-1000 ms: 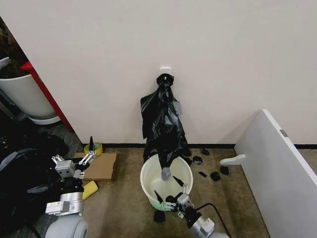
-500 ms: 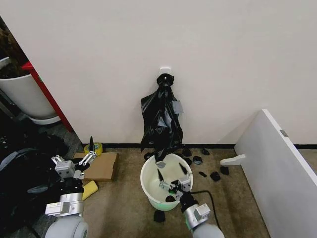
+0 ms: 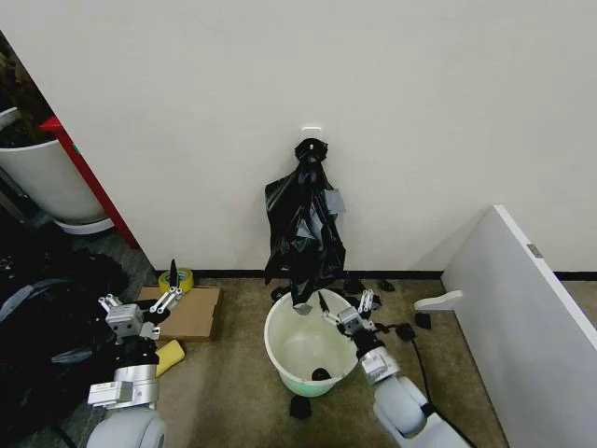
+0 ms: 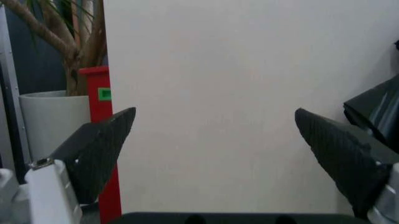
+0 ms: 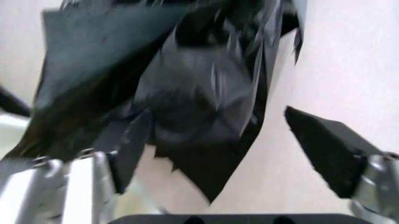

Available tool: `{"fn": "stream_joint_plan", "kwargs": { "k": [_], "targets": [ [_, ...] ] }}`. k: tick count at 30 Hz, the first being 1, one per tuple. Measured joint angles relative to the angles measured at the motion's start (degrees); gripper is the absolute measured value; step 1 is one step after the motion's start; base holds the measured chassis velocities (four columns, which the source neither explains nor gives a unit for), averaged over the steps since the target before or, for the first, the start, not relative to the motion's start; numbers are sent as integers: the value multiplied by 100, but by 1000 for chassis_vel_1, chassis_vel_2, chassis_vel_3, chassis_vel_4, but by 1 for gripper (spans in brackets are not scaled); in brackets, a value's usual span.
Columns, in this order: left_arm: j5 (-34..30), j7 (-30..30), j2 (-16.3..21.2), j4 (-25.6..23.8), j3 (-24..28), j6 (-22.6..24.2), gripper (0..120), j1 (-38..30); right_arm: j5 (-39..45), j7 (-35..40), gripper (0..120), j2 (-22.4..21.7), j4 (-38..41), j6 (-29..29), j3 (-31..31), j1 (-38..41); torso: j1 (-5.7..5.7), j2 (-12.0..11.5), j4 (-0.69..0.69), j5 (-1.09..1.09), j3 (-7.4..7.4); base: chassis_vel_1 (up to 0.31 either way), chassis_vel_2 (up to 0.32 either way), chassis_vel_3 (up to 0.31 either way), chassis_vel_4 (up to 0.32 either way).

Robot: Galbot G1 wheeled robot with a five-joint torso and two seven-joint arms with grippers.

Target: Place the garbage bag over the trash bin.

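Observation:
The garbage bag is in view. The cream-white trash bin (image 3: 276, 353) stands on the carpet by the wall, with a small black scrap (image 3: 320, 374) inside. Above it the bag, a knotted bunch of black plastic (image 3: 303, 233) with a grey tag, hangs from a wall hook. Its jagged lower end stops just over the bin's far rim. My right gripper (image 3: 343, 306) is open at that far rim, just below and right of the bunch's end. In the right wrist view the bunch (image 5: 187, 84) hangs close before the open right gripper (image 5: 218, 154). My left gripper (image 3: 140, 308) (image 4: 215, 154) waits open, left of the bin.
A white planter pot (image 3: 47, 182) and a red post (image 3: 89, 177) stand at the far left. A cardboard box (image 3: 191, 313) and a yellow tape roll (image 3: 177, 278) lie left of the bin. A dark heap of bags (image 3: 37, 327) is beside my left arm. A white panel (image 3: 522, 317) leans at the right, near black scraps (image 3: 403, 329).
My right gripper has risen from the bin's near side, over its mouth, to its far rim. The bunch's lower end, which hung down into the bin, now ends above the rim.

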Motion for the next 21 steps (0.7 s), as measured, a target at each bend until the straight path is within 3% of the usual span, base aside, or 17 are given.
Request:
{"fn": "stream_joint_plan", "kwargs": {
  "k": [13,21],
  "targets": [
    [11,-6,-10,-40,-44,-3,100,52,-452,-42,32,123,68,45,-79,51,0,0,0,1,0,0,0,0,0],
    [28,-7,8,-49,-31,-22,100,51,-420,-193,25,121,158,45,-16,4,-1,0,0,0,-1,0,0,0,0]
  ]
}}
